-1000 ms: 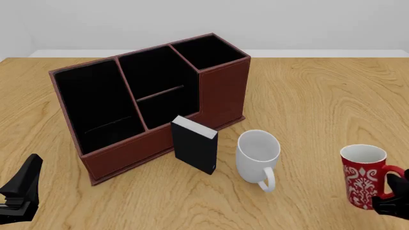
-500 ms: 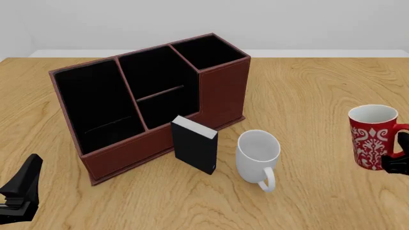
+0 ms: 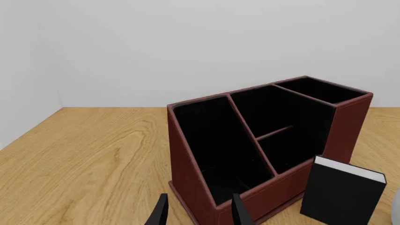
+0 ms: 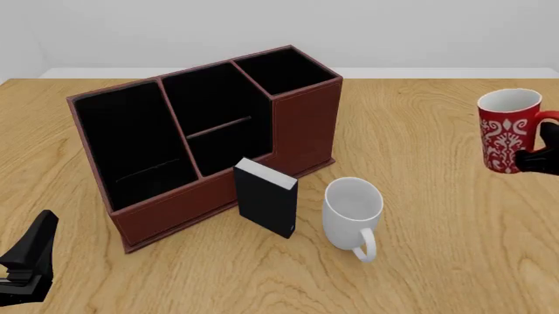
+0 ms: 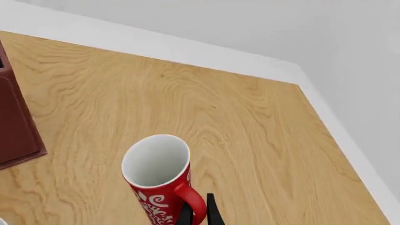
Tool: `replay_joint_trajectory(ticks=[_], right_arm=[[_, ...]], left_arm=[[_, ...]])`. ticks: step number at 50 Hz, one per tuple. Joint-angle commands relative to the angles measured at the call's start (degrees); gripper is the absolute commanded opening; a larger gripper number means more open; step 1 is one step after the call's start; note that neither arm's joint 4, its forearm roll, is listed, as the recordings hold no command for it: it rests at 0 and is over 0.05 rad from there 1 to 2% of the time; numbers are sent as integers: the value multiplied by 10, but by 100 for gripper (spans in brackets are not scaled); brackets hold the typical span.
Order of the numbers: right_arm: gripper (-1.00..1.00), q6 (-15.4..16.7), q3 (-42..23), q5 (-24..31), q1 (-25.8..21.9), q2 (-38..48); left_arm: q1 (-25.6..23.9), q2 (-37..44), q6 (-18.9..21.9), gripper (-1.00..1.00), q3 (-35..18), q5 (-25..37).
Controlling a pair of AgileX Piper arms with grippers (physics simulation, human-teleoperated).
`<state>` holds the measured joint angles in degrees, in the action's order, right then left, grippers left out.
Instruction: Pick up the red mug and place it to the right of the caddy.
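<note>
The red mug (image 4: 509, 130) with its white pattern hangs above the table at the right edge of the front view, well right of the caddy (image 4: 209, 140). My right gripper (image 4: 543, 156) is shut on the mug's handle. In the right wrist view the red mug (image 5: 160, 183) is upright, its handle pinched between the fingertips (image 5: 198, 213), and a corner of the caddy (image 5: 18, 126) shows. My left gripper (image 4: 26, 265) rests at the near left, fingers apart and empty. It faces the caddy (image 3: 262, 145) in the left wrist view (image 3: 196, 213).
A small black book-like box (image 4: 266, 197) stands against the caddy's front. A plain white mug (image 4: 352, 212) stands just right of it. The table's right edge (image 5: 350, 154) and far edge lie close to the raised red mug.
My right gripper has lifted the red mug off the table and carried it away from the near edge, from the near right up to about the caddy's depth. The left arm has not moved.
</note>
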<state>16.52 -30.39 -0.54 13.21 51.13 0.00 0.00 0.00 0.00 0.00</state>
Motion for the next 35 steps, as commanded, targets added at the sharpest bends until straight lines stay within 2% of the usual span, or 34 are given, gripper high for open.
replay_joint_trajectory(ticks=[1, 17, 35], right_arm=[[-100, -21, -32, -98, -2, 98], [-100, -44, -95, -193, -32, 229], [-100, -79, -161, -262, -64, 333]], left_arm=[[0, 0, 0, 100, 0, 0], [0, 0, 0, 100, 0, 0], [0, 0, 0, 100, 0, 0]])
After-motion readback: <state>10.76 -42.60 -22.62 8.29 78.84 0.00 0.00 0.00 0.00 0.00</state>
